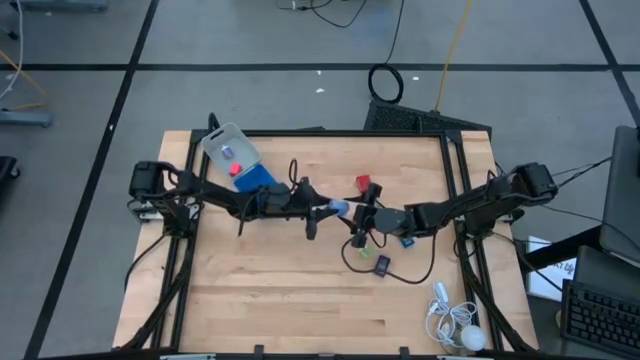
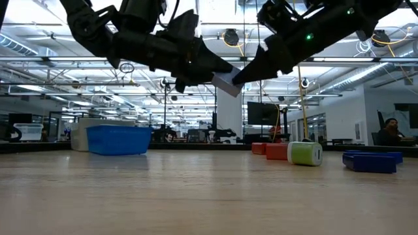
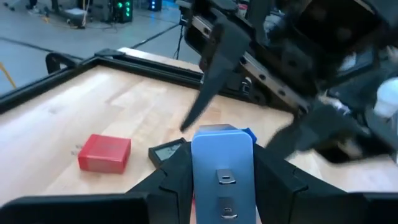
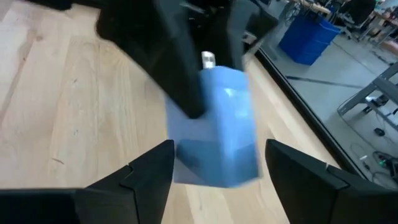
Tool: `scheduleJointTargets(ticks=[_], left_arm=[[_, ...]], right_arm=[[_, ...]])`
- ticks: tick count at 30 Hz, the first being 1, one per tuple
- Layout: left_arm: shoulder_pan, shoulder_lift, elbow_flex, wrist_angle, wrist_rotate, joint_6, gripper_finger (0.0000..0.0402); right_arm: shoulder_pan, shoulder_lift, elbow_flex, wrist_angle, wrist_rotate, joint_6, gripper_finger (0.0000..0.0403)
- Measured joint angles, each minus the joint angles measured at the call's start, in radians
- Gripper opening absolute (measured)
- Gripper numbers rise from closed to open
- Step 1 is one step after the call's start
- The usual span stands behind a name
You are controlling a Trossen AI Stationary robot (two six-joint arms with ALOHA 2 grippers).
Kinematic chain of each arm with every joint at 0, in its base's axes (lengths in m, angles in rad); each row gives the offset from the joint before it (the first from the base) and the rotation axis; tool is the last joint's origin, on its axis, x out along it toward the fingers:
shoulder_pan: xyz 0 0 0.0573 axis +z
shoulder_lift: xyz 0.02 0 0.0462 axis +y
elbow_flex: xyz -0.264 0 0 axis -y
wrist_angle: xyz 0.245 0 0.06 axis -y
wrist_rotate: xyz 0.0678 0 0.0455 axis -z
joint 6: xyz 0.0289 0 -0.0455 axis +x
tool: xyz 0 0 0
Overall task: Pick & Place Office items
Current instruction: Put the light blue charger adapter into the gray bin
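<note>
My left gripper (image 1: 333, 208) reaches in from the table's left and is shut on a pale blue block (image 3: 222, 163), high above the table's middle (image 2: 225, 82). My right gripper (image 4: 219, 171) is open and faces it from the right. Its fingers stand apart on either side of the block's free end (image 4: 217, 134) without touching it. On the wood lie a red block (image 1: 363, 184), a green piece (image 2: 305, 153), a blue piece (image 1: 408, 240) and dark pieces with pale centres (image 3: 166, 151) (image 1: 382, 265). My left gripper pinches the pale blue block by its two long sides (image 3: 199, 171) between the two fingers (image 3: 171, 174). It comes roughly level from the table's left, and the fingers lie along the block. The block sticks out past the fingertips and is lifted clear of the table.
A grey plastic box (image 1: 228, 150) holding small pieces and a blue tray (image 1: 256, 178) sit at the far left, under the left arm. A white corded gadget (image 1: 452, 320) lies at the near right corner. The wood toward the near left is bare.
</note>
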Motion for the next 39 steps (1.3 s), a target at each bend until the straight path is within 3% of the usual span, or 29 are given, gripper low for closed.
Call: scheduleJointTargets(ticks=[5, 9, 13, 16, 21, 27, 31, 39], left_arm=[[-0.007, -0.021, 0.0, -0.035, -0.008, 0.021, 0.0124], [-0.007, -0.093, 0.001, -0.167, -0.08, 0.035, 0.0124], [-0.027, -0.195, 0.0, -0.315, -0.099, 0.067, 0.0124], [-0.055, -0.272, -0.031, -0.329, -0.098, 0.115, 0.0124], [-0.077, -0.422, -0.147, -0.268, -0.122, 0.126, 0.0124], [-0.073, -0.616, -0.322, -0.247, -0.186, 0.137, 0.0124], [-0.073, -0.736, -0.431, -0.196, -0.204, 0.163, 0.0124], [-0.072, -0.954, -0.585, -0.173, -0.401, 0.17, 0.0124]], right_arm=[[0.0, -0.087, 0.0, -0.101, -0.049, 0.062, 0.0236], [0.001, -0.161, -0.003, -0.192, -0.051, 0.113, 0.0232], [0.004, -0.225, -0.068, -0.161, -0.108, 0.131, 0.0231], [0.005, -0.274, -0.129, -0.085, -0.128, 0.13, 0.023], [0.005, -0.365, -0.222, 0.012, -0.14, 0.134, 0.0225], [-0.003, -0.467, -0.326, 0.2, -0.285, 0.139, 0.0219], [-0.003, -0.518, -0.391, 0.286, -0.322, 0.138, 0.0219], [-0.026, -0.607, -0.449, 0.301, -0.361, 0.166, 0.0219]])
